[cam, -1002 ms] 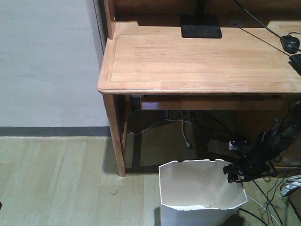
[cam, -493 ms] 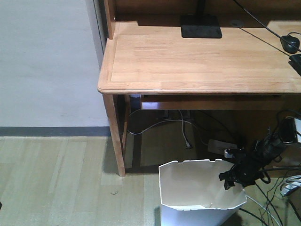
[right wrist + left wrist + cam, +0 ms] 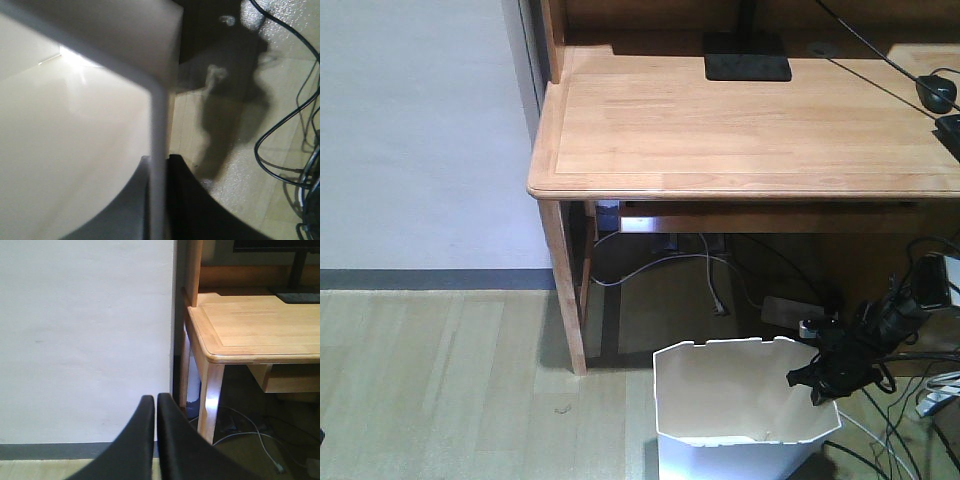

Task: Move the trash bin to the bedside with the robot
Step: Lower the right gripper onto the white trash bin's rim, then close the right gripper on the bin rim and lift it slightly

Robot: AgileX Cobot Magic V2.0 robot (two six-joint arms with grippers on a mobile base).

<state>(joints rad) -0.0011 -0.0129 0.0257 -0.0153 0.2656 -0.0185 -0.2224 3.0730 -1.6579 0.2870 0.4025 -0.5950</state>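
Trash bin (image 3: 720,395) comes first for us, though the floor (image 3: 440,380) it stands on and the wooden worktop (image 3: 740,130) just behind it are bigger. No bed is in view. Our right claw (image 3: 820,382) pinches the bin's right rim, one finger inside and one outside, a hold we judge fit for dragging it bedward. Our left claw (image 3: 152,402) is pressed together, empty and out of the way.
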